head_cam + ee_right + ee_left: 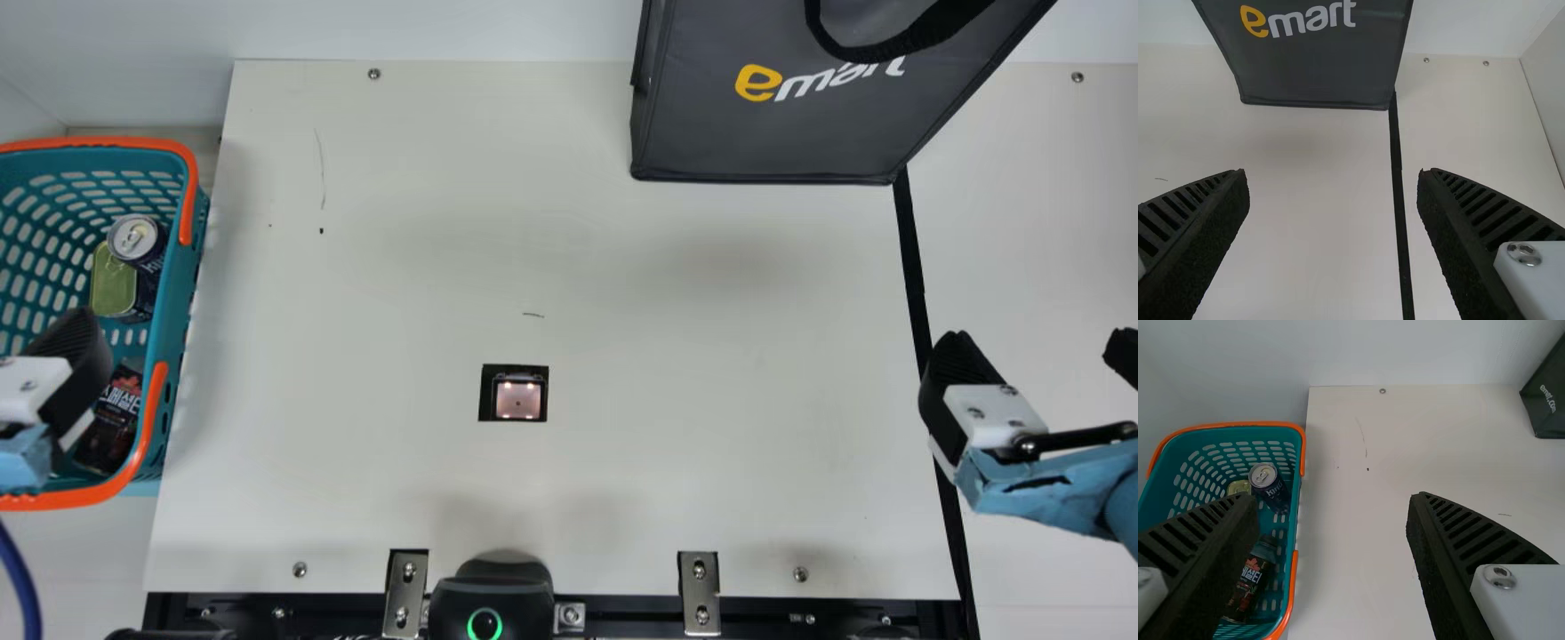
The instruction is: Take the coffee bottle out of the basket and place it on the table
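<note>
Left gripper (73,366), nearest the camera in the main view, is poised above the basket (173,311) with its fingers spread wide, holding nothing. Coffee bottle (108,422): inside the basket, at the end nearer the robot, close to the wall facing the table (400,267); its cap end points towards the can (138,240) and the tin (114,284). Whether the bottle lies flat or leans cannot be told. The can, dark blue with a silver top, is beside the tin, whose lid is yellow-green. Right gripper (1038,348): wide open and holding nothing, at the table's right, near the black strip (910,240). A dark grey bag (756,133) occupies the far right part of the table; a black-framed square device (518,399) is set near the middle.
</note>
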Available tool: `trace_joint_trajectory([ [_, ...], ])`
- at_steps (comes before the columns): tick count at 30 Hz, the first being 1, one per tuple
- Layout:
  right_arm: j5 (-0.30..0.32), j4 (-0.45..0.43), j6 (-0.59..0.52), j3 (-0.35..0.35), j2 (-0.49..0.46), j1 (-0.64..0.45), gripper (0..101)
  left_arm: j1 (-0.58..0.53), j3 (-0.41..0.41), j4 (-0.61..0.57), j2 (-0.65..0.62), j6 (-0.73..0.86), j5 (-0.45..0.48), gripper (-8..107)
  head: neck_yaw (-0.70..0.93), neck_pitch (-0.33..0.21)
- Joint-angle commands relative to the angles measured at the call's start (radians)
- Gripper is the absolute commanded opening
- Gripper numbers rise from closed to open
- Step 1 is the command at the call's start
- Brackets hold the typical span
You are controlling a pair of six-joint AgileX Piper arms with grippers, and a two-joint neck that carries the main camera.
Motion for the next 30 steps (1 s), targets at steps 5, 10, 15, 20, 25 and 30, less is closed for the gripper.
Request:
trace_joint_trajectory([
  [5, 0.000, 0.000, 0.000, 0.000, 0.000, 0.000, 91, 0.000, 0.000, 0.000, 0.000, 0.000, 0.000, 74, -0.001, -0.026],
  [10, 0.000, 0.000, 0.000, 0.000, 0.000, 0.000, 91, 0.000, 0.000, 0.000, 0.000, 0.000, 0.000, 90, -0.001, -0.026],
  [15, 0.000, 0.000, 0.000, 0.000, 0.000, 0.000, 91, 0.000, 0.000, 0.000, 0.000, 0.000, 0.000, 90, -0.001, -0.026],
  [20, 0.000, 0.000, 0.000, 0.000, 0.000, 0.000, 91, 0.000, 0.000, 0.000, 0.000, 0.000, 0.000, 90, -0.001, -0.026],
  [25, 0.000, 0.000, 0.000, 0.000, 0.000, 0.000, 91, 0.000, 0.000, 0.000, 0.000, 0.000, 0.000, 90, -0.001, -0.026],
  [30, 0.000, 0.000, 0.000, 0.000, 0.000, 0.000, 91, 0.000, 0.000, 0.000, 0.000, 0.000, 0.000, 90, -0.001, -0.026],
])
